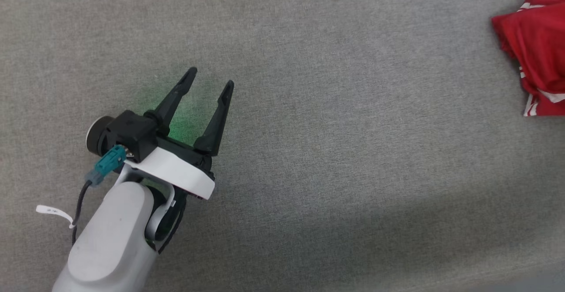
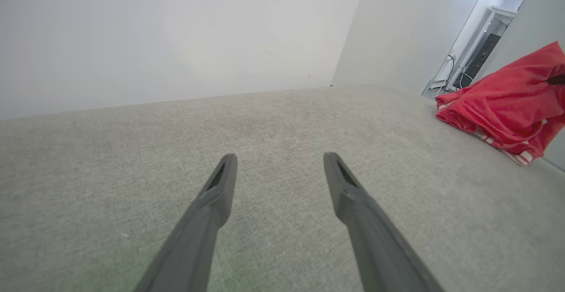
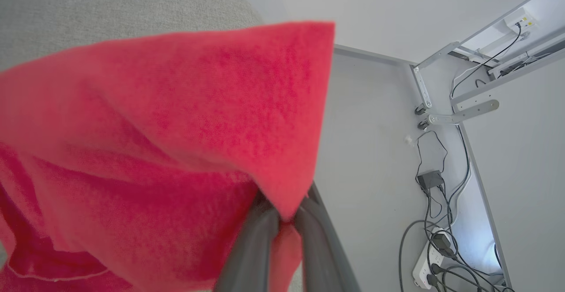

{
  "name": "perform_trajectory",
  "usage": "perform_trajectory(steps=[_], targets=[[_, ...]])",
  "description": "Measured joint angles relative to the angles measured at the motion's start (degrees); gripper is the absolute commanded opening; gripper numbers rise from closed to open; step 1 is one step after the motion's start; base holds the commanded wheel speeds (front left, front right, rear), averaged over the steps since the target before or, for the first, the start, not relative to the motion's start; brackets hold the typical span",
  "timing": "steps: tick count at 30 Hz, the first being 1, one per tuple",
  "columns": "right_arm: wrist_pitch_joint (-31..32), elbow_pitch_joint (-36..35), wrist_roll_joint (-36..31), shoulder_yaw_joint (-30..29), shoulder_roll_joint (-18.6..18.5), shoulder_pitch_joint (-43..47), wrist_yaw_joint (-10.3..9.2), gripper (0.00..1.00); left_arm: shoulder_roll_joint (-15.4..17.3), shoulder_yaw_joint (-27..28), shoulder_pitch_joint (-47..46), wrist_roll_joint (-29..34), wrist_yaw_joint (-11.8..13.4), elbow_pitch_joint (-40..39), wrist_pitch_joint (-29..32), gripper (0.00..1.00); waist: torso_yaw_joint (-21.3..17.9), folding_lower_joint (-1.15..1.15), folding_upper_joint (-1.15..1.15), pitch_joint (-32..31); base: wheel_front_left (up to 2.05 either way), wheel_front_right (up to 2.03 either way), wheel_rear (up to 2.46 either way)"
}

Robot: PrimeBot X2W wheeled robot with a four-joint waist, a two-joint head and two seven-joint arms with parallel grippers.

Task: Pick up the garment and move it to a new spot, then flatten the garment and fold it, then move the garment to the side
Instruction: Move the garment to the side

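Right pincer (image 3: 284, 222) clamped on fold of garment (image 3: 176, 119), bunched at far right of grey surface (image 1: 309, 106). Left pincer (image 1: 211, 77) wide, empty, well apart. I'd open the right pincer now and let go of the garment there.

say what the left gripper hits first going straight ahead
Probably the grey woven surface, if the open left gripper tilts down; depth is unclear. The bright red soft garment lies off to its right.
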Motion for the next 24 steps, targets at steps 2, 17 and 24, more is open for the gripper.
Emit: perform_trajectory(steps=[2, 17, 24], targets=[[-1.31, 2.42, -1.56, -0.29, 0.91, -1.11, 0.00, 0.00, 0.20, -0.38, -0.65, -0.23, 0.00, 0.19, -0.01, 1.00, 0.15, 0.00, 0.00, 0.56, 0.00, 0.00, 0.00], [-9.18, 14.72, -9.43, -2.26, 6.46, -6.62, -0.01, 1.00, -0.78, 3.37, -0.94, -2.01, 0.00, 0.57, 0.00, 1.00, 2.35, 0.00, 0.00, 1.20, 0.00, 0.00, 0.00], [-13.13, 14.29, -7.58, -2.16, 7.22, -6.36, -0.01, 1.00, -2.18, 8.33, 1.54, -3.72, 0.00, 0.25, 0.00, 1.00, 2.45, 0.00, 0.00, -1.15, 0.00, 0.00, 0.00]])
